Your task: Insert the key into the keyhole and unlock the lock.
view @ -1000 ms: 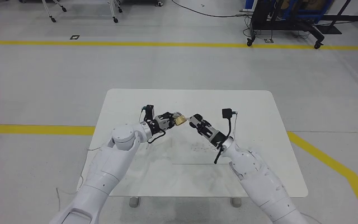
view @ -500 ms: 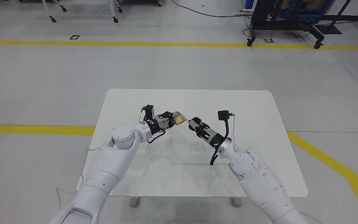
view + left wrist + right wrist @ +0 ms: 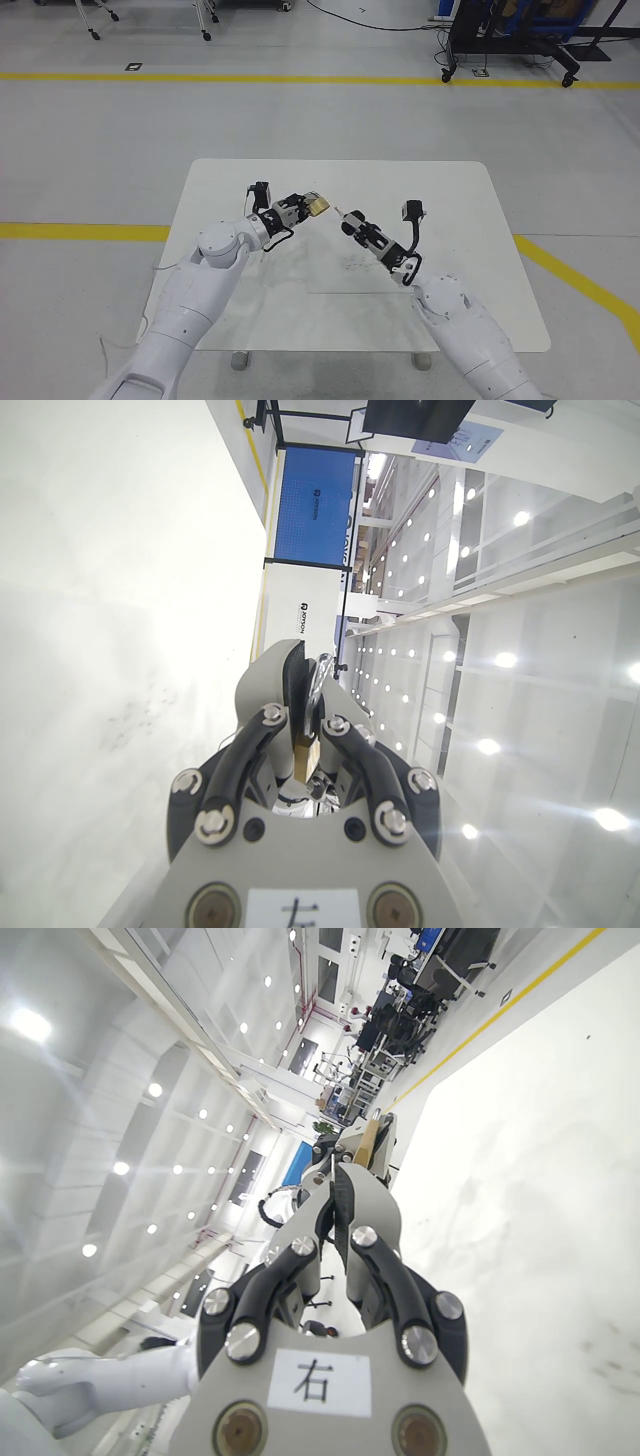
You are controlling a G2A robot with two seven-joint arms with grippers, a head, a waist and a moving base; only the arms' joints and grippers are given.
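Top view, lock: brass lock (image 3: 317, 205) clenched in my left fingers (image 3: 305, 208), held over the white counter (image 3: 450, 190), toward its far middle
Top view, key: my right fingers (image 3: 347, 216) pinch the key (image 3: 339, 211); its tip points at the lock, near it and seemingly apart
Left wrist view, lock: my left fingers (image 3: 299, 672) are closed on the lock (image 3: 306, 757); silver shackle and brass body both show between the pads
Right wrist view, key: my right fingers (image 3: 344, 1188) are clamped flat on the key (image 3: 330, 1164), its thin blade jutting forward, the lock (image 3: 370, 1138) just beyond it
Keyhole: hidden; I cannot tell whether the blade is lined up
Handling, lock: I judge it small, rigid and dense, with smooth faces that may slip; grip the flat sides, keyhole end free
Handling, key: I judge it light, stiff and apt to pivot; grip the bow flat, close to the blade
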